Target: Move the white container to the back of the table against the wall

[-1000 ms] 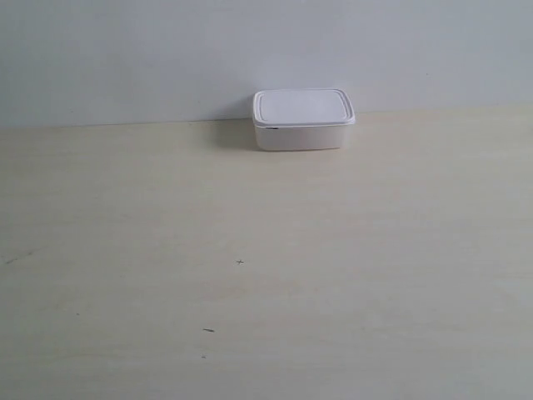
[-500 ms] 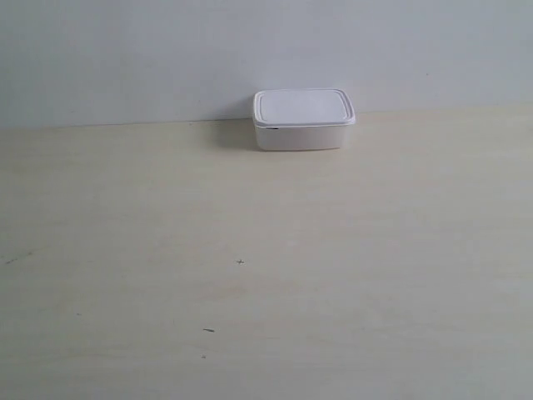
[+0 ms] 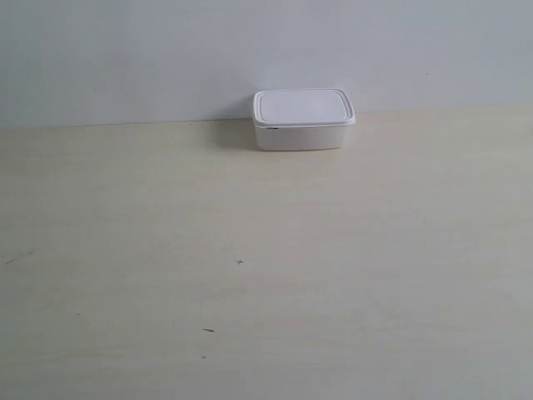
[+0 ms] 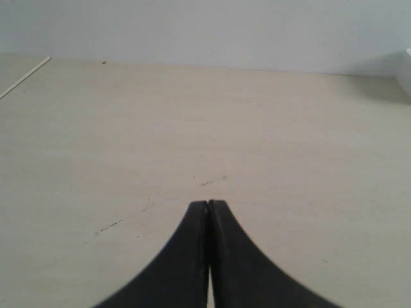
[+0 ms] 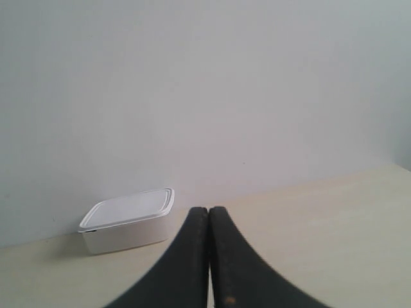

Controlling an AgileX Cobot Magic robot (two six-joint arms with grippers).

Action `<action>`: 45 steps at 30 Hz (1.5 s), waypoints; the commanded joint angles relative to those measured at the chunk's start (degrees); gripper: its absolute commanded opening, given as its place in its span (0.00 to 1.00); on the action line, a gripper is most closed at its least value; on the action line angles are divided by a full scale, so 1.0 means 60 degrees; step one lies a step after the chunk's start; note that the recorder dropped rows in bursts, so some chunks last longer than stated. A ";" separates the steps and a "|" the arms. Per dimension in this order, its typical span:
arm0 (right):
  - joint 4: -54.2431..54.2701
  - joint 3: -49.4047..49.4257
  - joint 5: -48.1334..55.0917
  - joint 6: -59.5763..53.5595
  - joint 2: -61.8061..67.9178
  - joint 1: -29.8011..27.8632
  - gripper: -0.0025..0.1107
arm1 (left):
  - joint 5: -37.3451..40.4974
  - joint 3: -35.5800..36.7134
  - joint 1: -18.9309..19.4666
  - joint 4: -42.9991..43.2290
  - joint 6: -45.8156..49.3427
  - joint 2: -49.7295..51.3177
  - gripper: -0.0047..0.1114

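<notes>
**Container at the wall: finish hands-off**

Nearest, the left end effector [image 4: 209, 204] has its jaws pressed together with nothing between them, and it hangs low over bare tabletop [image 4: 128, 128]. The right end effector [image 5: 209, 210] is likewise closed and empty. Ahead of it and well apart, the white container [image 5: 128, 228] sits flat with its lid on. Its far side is at the foot of the wall [image 5: 192, 96], though I cannot tell whether it truly touches.

By my reading the placing is done. Doing this step well means keeping both end effectors clear of the container. Any move away should go up and back from it, so no brush skews it or nudges it off the wall.
</notes>
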 commanded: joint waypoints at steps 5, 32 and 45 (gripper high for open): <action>-0.0037 0.0045 0.0040 -0.0073 -0.0065 0.0013 0.02 | -0.0023 -0.0003 -0.0066 -0.0095 0.0023 -0.0052 0.04; 0.5754 0.0045 0.1846 -0.3943 -0.0065 0.0013 0.02 | -0.0023 -0.0003 -0.0066 -0.0095 0.0023 -0.0052 0.04; 1.4901 0.0045 0.1883 -1.6409 -0.0065 0.0013 0.02 | -0.0023 -0.0003 -0.0066 -0.0095 0.0023 -0.0052 0.04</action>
